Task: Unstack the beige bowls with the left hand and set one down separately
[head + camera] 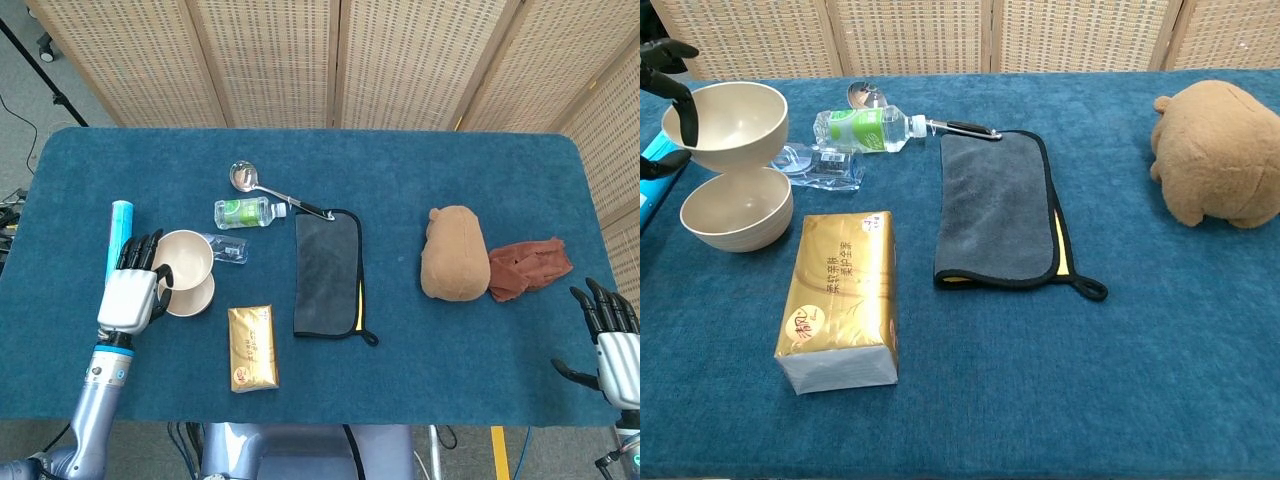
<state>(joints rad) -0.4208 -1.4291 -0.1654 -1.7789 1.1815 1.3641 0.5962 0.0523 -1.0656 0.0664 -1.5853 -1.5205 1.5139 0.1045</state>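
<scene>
Left hand fingers pinching upper bowl rim, clear of lower bowl. I judge it light, rigid, slick; rim grip best. Right hand spread.

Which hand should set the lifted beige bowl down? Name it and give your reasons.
Left. The left hand already holds the upper beige bowl above the lower beige bowl, with bare table close by. The right hand is open at the far right edge, beyond the plush bear.
</scene>
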